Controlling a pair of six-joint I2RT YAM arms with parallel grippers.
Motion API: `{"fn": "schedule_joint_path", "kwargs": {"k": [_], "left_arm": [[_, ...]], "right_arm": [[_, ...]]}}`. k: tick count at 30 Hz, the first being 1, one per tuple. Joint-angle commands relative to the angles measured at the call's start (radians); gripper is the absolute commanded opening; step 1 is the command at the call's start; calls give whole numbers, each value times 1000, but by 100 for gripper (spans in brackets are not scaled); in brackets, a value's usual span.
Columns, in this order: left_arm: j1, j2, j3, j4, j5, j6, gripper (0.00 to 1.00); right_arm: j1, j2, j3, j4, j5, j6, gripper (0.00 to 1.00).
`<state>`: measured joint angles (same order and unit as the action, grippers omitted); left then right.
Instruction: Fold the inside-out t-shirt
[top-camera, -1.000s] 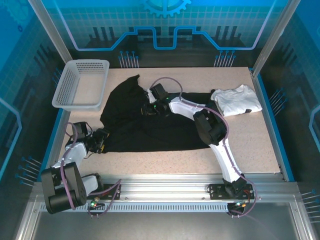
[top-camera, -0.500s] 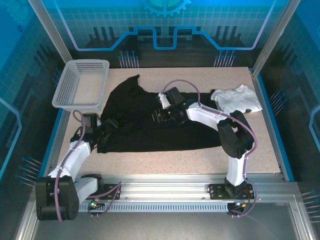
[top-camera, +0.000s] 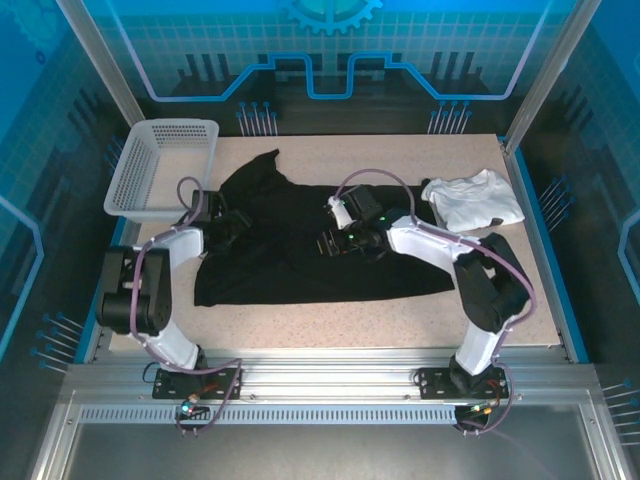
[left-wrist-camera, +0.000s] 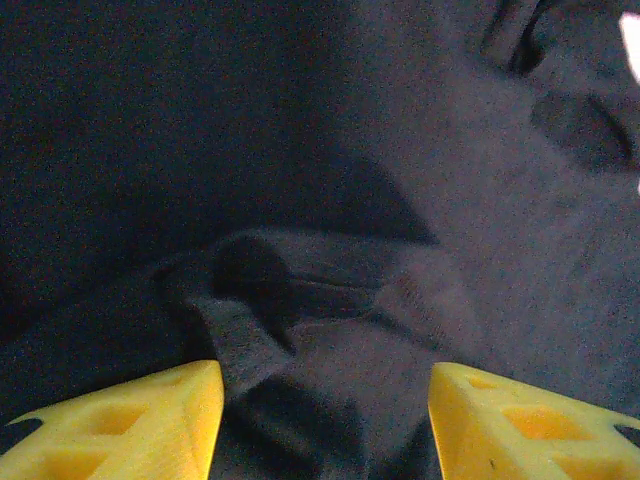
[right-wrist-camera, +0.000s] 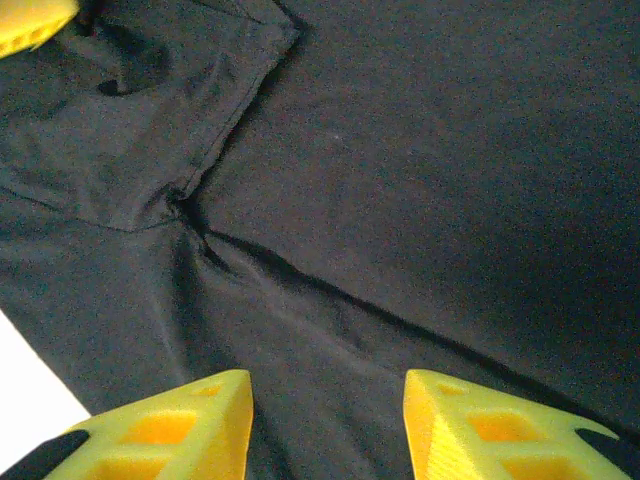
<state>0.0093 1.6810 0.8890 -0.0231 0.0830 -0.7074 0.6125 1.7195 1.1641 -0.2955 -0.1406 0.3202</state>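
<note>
Inside-out t-shirt (top-camera: 290, 262): lay spread wide across middle of surface (top-camera: 400, 325), black face up. Ran from just beside basket (top-camera: 150, 210) at left to white garment (top-camera: 472, 200) at right; could not tell whether overlapping or only abutting there. Pushed one pointed lobe toward far edge at upper left. Had near hem fairly straight, running along near edge of surface, well inside it. Showed soft wrinkles around both claws.

Left claw (top-camera: 220, 226): sat low over shirt's left margin, close to basket's near corner. Stood partly apart in wrist view, yellow fingers (left-wrist-camera: 150, 425) flanking a rumpled ridge of black cloth. Pinched nothing visibly; could not tell whether tips brushed fabric beneath.

Right claw (top-camera: 328, 242): hovered over shirt's middle, arm reaching in from right side. Stood apart too, gap between its fingers (right-wrist-camera: 170, 425) plain in wrist view. Held nothing. Hung above flat cloth crossed by one long diagonal crease. Looked onto a sleeve with stitched hem at upper left, creases meeting at its seam. Caught a sliver of pale surface at lower left, past shirt's edge.
</note>
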Motion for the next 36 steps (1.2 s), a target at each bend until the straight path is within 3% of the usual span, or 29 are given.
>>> {"fn": "schedule_joint_path", "kwargs": {"k": [1,6,10,15,21,26,31,36], "left_arm": [[27,53,85,66,-60,23,58],[70,96,126,53,-105,23,59],[62,-80,16,49,-70,-4,63],[20,-286,-196,-10,94,-49,65],[31,-285,-327,-78,180,-27,65],[50,-336,-423,-120,201,-34,65],[50,-516,-499,-250,172,-46,65],[52,-624,-419,-262,97,-18,66]], "right_arm": [[-39,-109,-60,-57,53,-15,45],[-155,-235,-168,-139,87,47,47],[-313,-259,-226,-197,63,90,50],[-465,-113,-210,-226,-8,126,48],[-504,15,-196,-356,-33,107,46],[-543,-67,-297,-397,-66,128,44],[-543,-194,-435,-417,-70,182,44],[-536,-342,-368,-310,-75,203,49]]}}
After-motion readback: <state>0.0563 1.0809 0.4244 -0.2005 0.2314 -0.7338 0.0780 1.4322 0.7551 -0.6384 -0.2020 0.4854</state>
